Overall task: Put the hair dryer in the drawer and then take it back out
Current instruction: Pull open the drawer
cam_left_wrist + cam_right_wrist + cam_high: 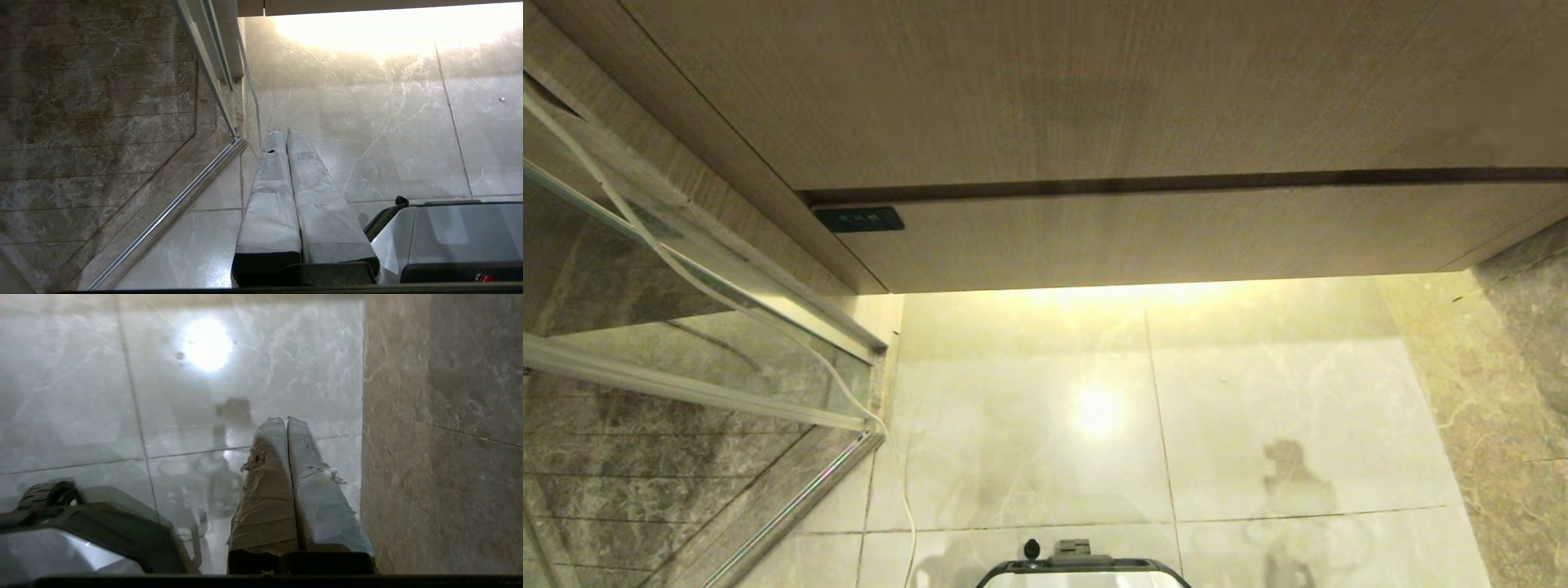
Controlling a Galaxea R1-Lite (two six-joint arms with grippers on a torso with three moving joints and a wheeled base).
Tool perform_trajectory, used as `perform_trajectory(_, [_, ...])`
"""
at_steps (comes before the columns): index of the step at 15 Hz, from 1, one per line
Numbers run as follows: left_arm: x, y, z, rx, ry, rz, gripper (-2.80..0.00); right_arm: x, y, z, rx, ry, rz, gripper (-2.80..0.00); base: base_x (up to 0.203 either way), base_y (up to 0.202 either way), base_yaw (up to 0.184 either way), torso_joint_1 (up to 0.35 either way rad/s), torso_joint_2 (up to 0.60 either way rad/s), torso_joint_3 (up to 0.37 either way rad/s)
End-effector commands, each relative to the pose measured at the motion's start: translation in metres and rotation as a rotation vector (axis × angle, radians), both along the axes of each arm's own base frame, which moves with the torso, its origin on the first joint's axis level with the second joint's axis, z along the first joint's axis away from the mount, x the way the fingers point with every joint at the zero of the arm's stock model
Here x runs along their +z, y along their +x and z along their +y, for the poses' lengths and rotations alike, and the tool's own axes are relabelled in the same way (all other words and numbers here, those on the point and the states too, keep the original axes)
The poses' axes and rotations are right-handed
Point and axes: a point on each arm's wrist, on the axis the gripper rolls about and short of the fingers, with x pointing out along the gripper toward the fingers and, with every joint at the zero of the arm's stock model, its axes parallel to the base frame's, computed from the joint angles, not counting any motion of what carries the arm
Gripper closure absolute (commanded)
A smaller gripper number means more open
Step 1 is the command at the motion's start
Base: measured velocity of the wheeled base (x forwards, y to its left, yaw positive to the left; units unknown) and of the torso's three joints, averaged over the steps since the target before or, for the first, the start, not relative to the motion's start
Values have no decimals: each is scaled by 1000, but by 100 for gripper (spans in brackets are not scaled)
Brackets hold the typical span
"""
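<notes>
Down nearest, the robot's base is sitting on the marble floor, below the closed drawer. Both the left gripper and right gripper are hanging over that floor, fingers pressed together, empty. No hair dryer is showing.

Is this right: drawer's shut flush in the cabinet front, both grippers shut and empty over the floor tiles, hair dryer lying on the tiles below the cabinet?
Not quite. No hair dryer shows in any view; the floor tiles below the cabinet carry none in the head view. The rest holds: the drawer sits shut, and the wrist views show the left gripper and right gripper shut and empty over the tiles.
</notes>
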Motion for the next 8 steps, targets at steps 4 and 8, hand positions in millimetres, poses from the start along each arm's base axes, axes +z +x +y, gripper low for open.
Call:
perform_trajectory(4, [0,0,0,1,0,-1,0,-26,-126,52,84,-99,-316,0,0,0,0,0,0,0])
perform_trajectory(8, [0,0,0,1,0,1,0,-100,-170,58,163,-37,-503,0,0,0,0,0,0,0])
